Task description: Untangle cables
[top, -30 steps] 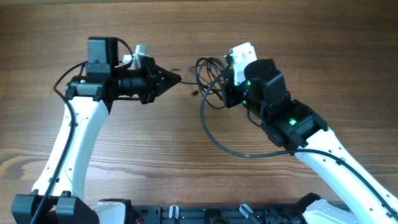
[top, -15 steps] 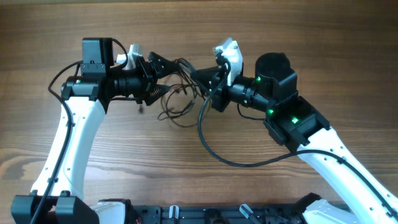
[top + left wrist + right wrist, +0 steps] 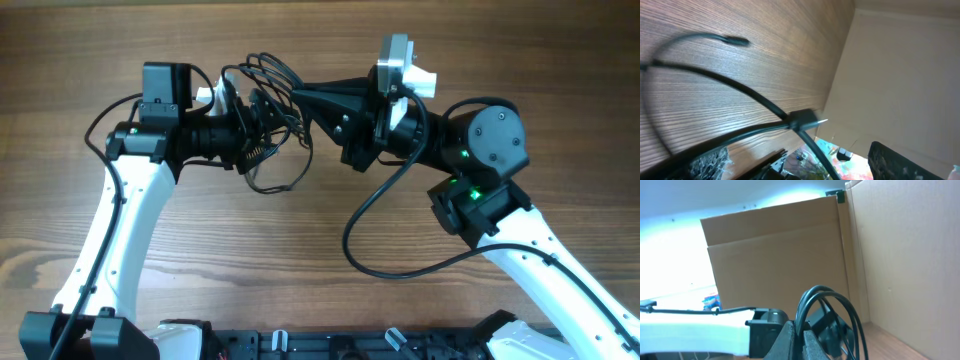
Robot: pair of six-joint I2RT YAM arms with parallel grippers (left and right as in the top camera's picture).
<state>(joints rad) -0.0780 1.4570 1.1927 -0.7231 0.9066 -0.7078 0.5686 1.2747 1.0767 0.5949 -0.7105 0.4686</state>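
The cables (image 3: 272,72) are thin black cords in tangled loops between my two grippers, with one loop drooping above the wood (image 3: 272,185). My right gripper (image 3: 298,95) points left and is shut on a bundle of these loops; in the right wrist view the cords (image 3: 832,300) arch up out of its pinched fingertips (image 3: 799,339). My left gripper (image 3: 264,128) faces it, open, with strands passing between its spread fingers. In the left wrist view a cable with a small dark plug (image 3: 802,119) crosses between the fingers (image 3: 705,162), touching neither.
The right arm's own thicker black cable (image 3: 372,250) hangs in a wide loop over the wooden table (image 3: 520,60). Cardboard walls (image 3: 775,255) stand beyond the table edge. The left arm's white link (image 3: 690,332) shows behind the right fingers.
The left gripper went from shut to open. The right gripper swung up and left with the cables, and the loops now bunch against the left gripper.
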